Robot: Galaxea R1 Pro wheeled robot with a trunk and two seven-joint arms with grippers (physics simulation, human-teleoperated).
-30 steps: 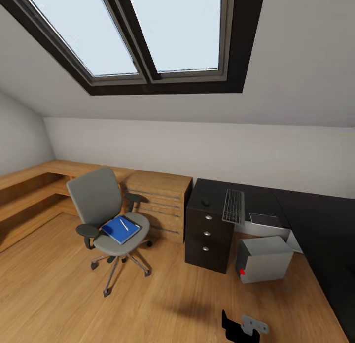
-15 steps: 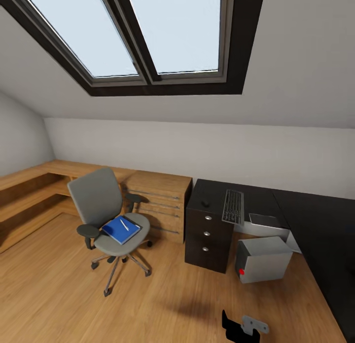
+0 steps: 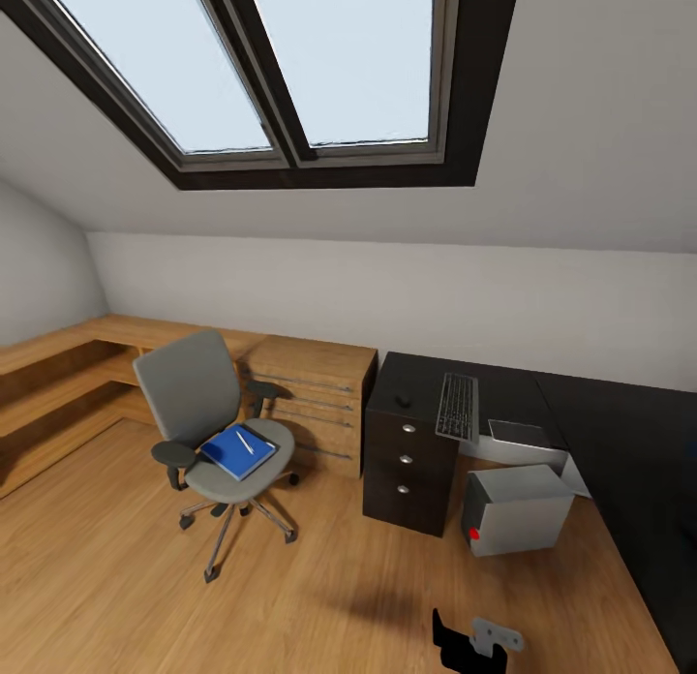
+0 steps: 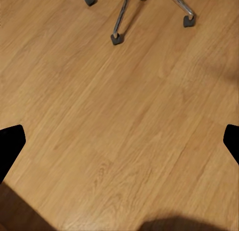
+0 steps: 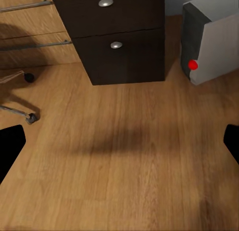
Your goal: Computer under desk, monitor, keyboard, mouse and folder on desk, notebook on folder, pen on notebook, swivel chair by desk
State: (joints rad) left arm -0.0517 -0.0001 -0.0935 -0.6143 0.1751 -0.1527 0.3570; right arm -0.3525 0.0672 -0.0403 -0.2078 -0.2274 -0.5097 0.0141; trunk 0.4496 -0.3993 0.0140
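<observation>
Flat bright blue folder (image 3: pixel 235 451): on grey swivel chair (image 3: pixel 208 417), ahead-left, probably nearer left gripper (image 4: pixel 119 141). Both grippers' fingers spread, empty.

swivel chair (image 3: pixel 208 417) stands on wooden floor (image 3: pixel 126 577), carrying folder (image 3: pixel 232 451) and pen (image 3: pixel 244 442). keyboard (image 3: pixel 457 406) and mouse (image 3: pixel 403 400) lie on desk (image 3: pixel 620 432); computer (image 3: pixel 516 508) beside drawers.

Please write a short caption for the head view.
Blue folder on the swivel chair; keyboard and mouse on the black desk.
</observation>
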